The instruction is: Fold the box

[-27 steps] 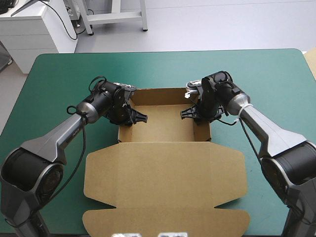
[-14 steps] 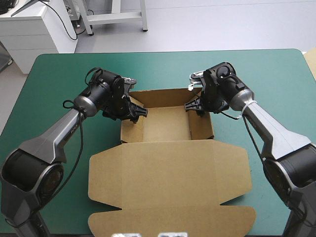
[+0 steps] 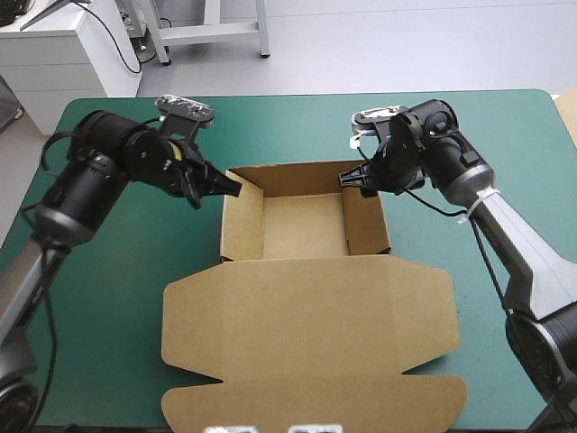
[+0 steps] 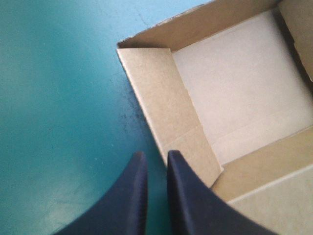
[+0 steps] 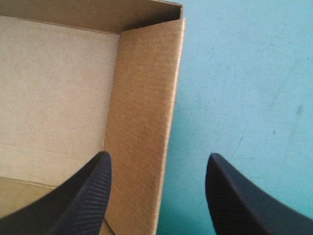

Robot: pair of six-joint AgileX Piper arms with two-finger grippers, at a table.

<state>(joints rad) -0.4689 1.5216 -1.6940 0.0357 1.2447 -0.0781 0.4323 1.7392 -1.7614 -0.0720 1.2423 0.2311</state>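
The brown box (image 3: pixel 302 225) stands mid-table as an open tray with four walls raised. Its lid (image 3: pixel 306 334) lies flat toward the table's front edge. My left gripper (image 3: pixel 232 188) hovers just outside the tray's far-left corner. In the left wrist view this gripper (image 4: pixel 152 157) is all but shut over the teal-green cover, nothing between its fingers, and the left wall (image 4: pixel 166 103) lies ahead of it. My right gripper (image 3: pixel 355 179) is above the far-right corner. In its own view it (image 5: pixel 159 159) stands open astride the right wall (image 5: pixel 144 112) without touching it.
The teal-green cover (image 3: pixel 108 271) stretches wide on both sides of the box. The lid's front flap (image 3: pixel 315 406) reaches close to the table's front edge. A pale board edge (image 3: pixel 570 113) shows past the table's far-right corner.
My left gripper has drawn back out of the tray's left wall to the outside of the corner and its fingers have come together. The right gripper has risen off the right wall.
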